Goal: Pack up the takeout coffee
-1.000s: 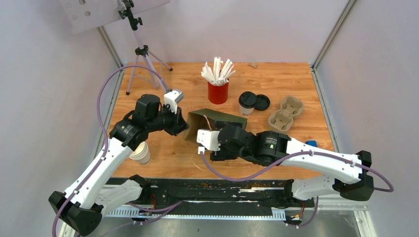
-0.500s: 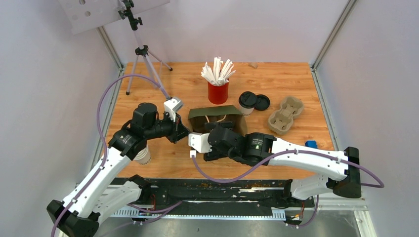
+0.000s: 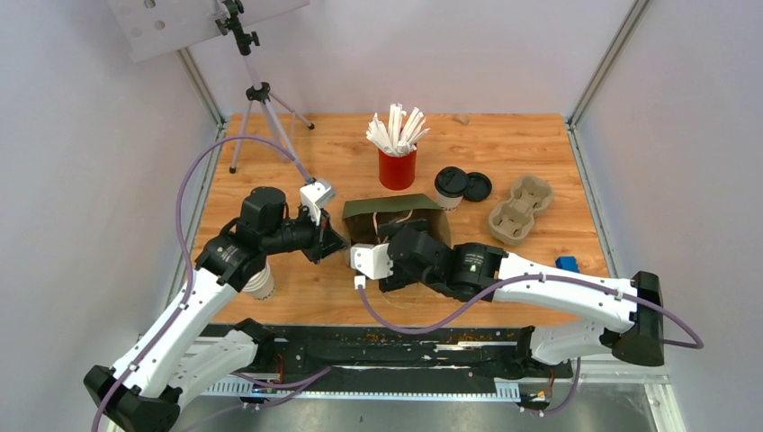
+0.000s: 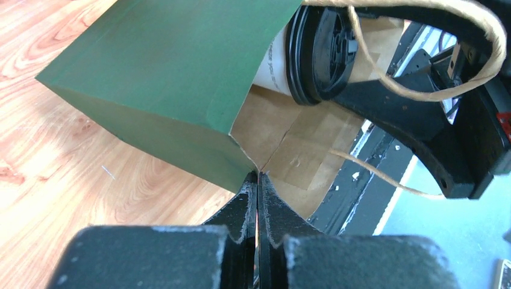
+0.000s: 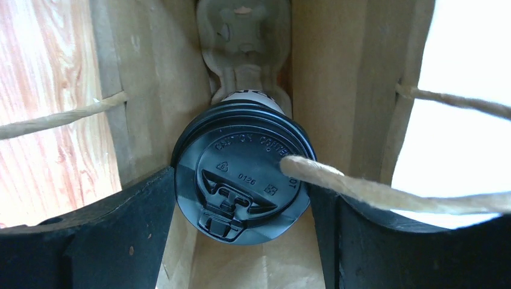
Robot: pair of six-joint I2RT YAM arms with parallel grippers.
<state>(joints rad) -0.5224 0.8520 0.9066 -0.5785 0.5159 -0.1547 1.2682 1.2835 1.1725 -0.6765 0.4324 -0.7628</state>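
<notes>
Find cup [image 5: 241, 159] inside bag [image 4: 163, 78], clamped between right gripper [image 5: 241, 186] fingers, left gripper [image 4: 258, 180] fingers pressed together on bag's rim corner; ease straight toward carrier [image 5: 244, 36], keep twine [image 5: 391, 195] clear; read embossed top: "CAUTION CONT…", "0126".

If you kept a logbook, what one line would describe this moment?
stage: packing | left fingers: shut on green bag rim | right fingers: shut on takeout coffee, inside bag

bag [image 5: 150, 60] mouth: blocked by right claw [image 5: 244, 186] and cup [image 5: 235, 150] | handle cord [image 5: 361, 191] crosses opening
</notes>
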